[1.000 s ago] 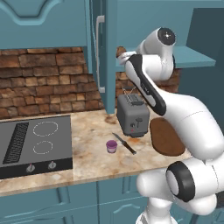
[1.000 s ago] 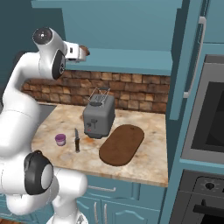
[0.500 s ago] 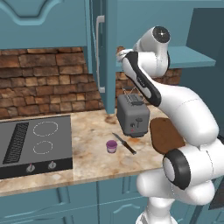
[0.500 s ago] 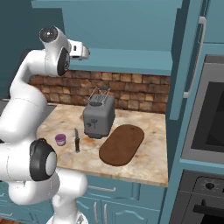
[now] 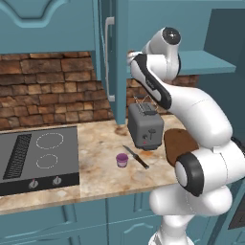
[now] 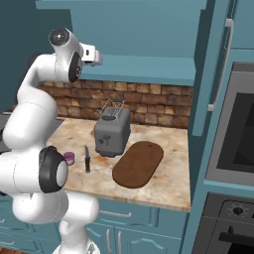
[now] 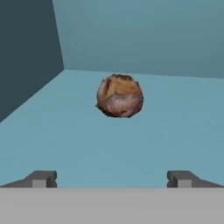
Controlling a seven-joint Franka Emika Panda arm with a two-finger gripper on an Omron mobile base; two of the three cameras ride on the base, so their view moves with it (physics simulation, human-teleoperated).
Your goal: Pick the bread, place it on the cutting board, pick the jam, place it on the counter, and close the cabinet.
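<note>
We reach our wide-open hand toward the bread on the cabinet shelf; every step remains.

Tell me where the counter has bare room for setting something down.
The dark brown oval wooden cutting board is bare. The marbled beige counter is free between black stovetop and grey toaster. Crowded by the toaster: pink-purple jam jar, black-handled knife.
</note>
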